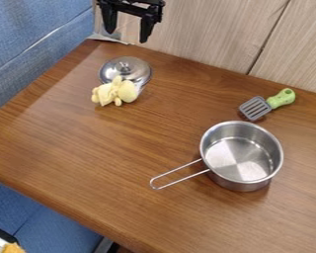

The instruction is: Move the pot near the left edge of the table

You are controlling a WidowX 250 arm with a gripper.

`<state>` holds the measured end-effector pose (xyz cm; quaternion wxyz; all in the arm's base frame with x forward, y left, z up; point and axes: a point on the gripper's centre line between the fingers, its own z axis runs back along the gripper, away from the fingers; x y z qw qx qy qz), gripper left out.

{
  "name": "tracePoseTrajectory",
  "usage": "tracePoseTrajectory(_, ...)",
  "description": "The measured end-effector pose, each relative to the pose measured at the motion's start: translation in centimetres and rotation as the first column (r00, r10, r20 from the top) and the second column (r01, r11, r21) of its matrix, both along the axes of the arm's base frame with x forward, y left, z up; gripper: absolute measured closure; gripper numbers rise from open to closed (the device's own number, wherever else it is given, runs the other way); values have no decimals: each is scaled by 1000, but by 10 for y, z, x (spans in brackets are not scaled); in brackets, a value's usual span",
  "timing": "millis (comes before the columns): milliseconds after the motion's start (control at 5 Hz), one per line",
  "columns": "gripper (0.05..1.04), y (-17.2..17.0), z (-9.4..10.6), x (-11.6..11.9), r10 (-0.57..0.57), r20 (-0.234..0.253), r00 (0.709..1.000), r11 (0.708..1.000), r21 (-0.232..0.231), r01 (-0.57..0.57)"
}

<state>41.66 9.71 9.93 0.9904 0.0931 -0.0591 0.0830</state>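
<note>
The steel pot [243, 158] stood upright on the right part of the brown wooden surface [114, 153], its open mouth facing up and its bare interior reflecting light in pale and dark sectors. Its wire-loop handle [180, 175] extended leftward and slightly toward the near side. The black pincer [128, 34] hung just left of centre, high in the camera view and well apart from the pot, with its two fingers spread and a gap between them. Also just left of centre lay a round metal lid [125, 68] with a central knob; a pale yellow soft toy [114, 92] lay at its near side, partly overlapping it in the view. A spatula [256, 107], with a grey slotted head and a green handle, lay beyond the pot on the right, its head directed left and nearward. Light wood-grain panels [207, 34] bordered the far side.
</note>
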Motion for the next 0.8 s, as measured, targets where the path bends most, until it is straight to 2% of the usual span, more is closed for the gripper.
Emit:
tracePoseTrajectory(200, 83, -1, -18, -2, 6, -44, 999, 1000, -9, -7)
tracePoseTrajectory(400, 83, -5, -28, -9, 30, -76, 997, 999, -20, -31)
tracePoseTrajectory(600, 83, -25, -36, -16, 11, -86, 996, 996, -84, -18)
tracePoseTrajectory(800, 83, -51, -22, -22, -65, -31, 997, 988, -145, 60)
